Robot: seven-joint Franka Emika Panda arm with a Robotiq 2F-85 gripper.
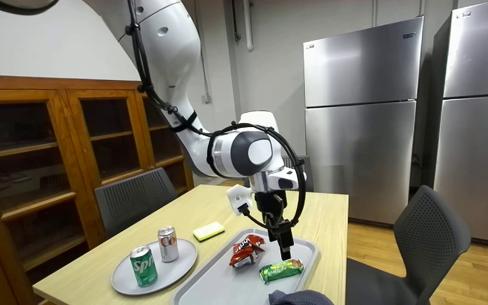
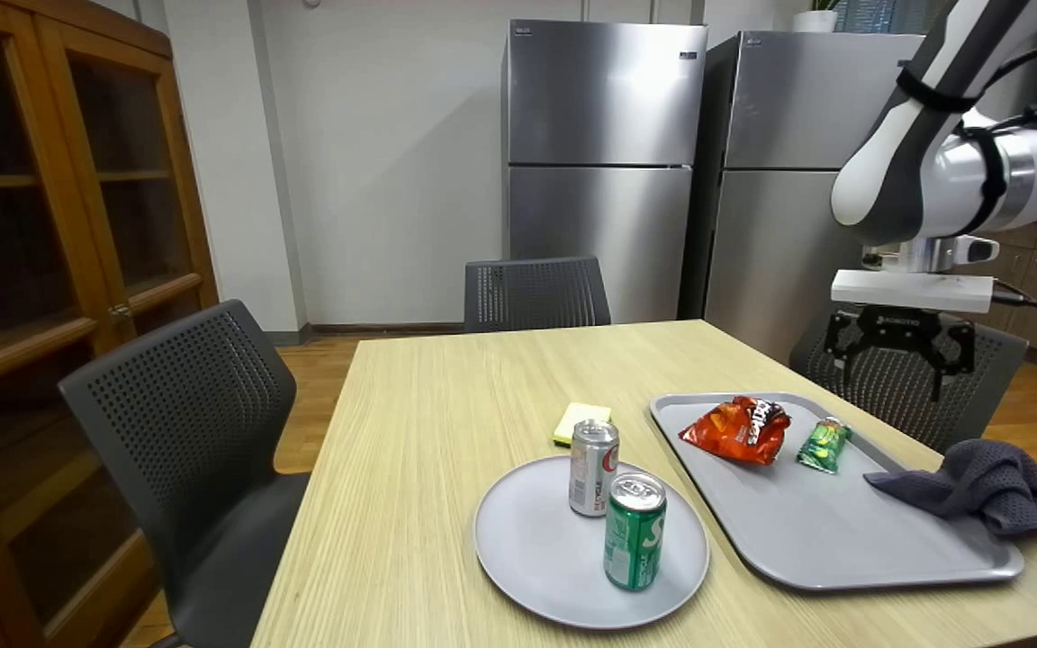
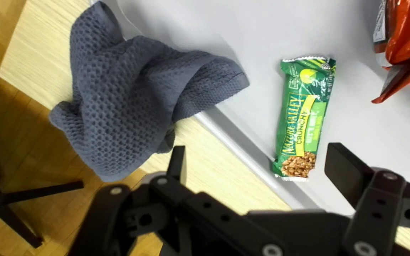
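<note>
Now, in the wrist view, the jaws stand spread wide along the bottom of the frame. Green granola bar (image 3: 303, 117) lies right of centre on the grey tray (image 3: 258, 32), its lower end showing between them! Dark towel (image 3: 130, 92) slung across the tray's rim at left; red snack bag (image 3: 408, 35) at upper right. Over to an exterior view: jaws edge-on, low, right of centre, bar just beneath their tip; yellow sponge (image 1: 209, 231) left of them, round plate (image 1: 174, 275) lower left carrying a Sprite can (image 1: 144, 267) and a silver can (image 1: 168, 244). And in an exterior view, pale worktop (image 2: 446, 414) in the middle, spread jaws at right, hanging higher than the bar, clear of it.
</note>
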